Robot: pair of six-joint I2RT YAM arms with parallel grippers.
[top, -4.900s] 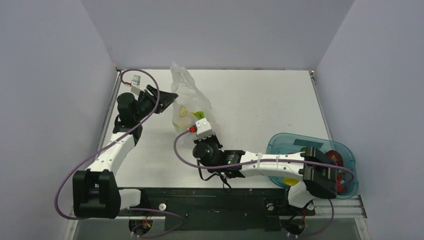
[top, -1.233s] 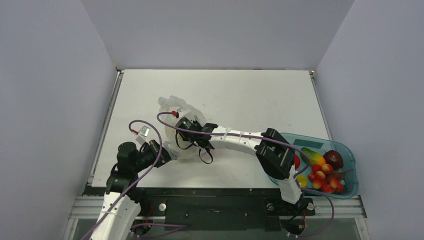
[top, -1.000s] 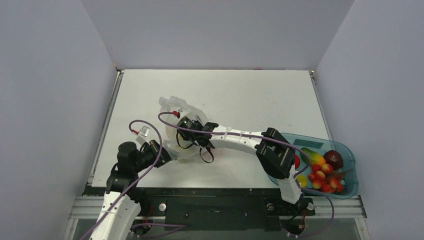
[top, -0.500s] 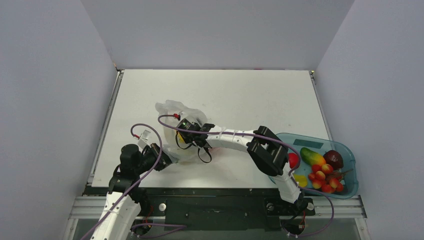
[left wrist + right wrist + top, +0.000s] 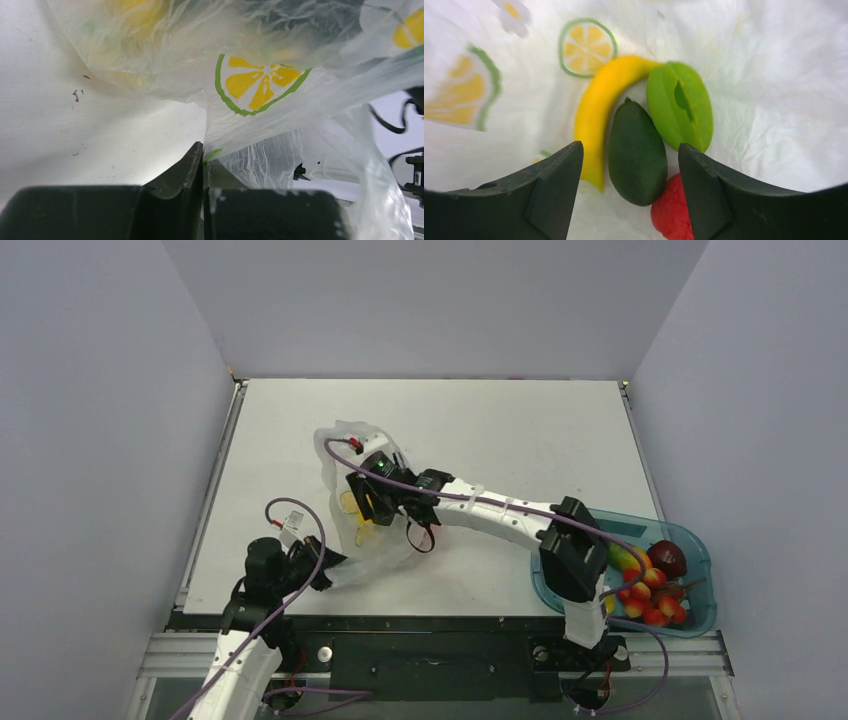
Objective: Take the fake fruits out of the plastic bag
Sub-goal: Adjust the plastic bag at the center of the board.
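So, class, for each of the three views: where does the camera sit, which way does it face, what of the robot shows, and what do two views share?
Top external: above and behind the bases, facing down on the table; both arms show.
Left wrist: on the left arm, facing along its shut left end effector, pinching the plastic bag.
Right wrist: facing into the bag; the open right end effector frames an avocado.
Shared: both wrist views show the bag's lemon-slice print.
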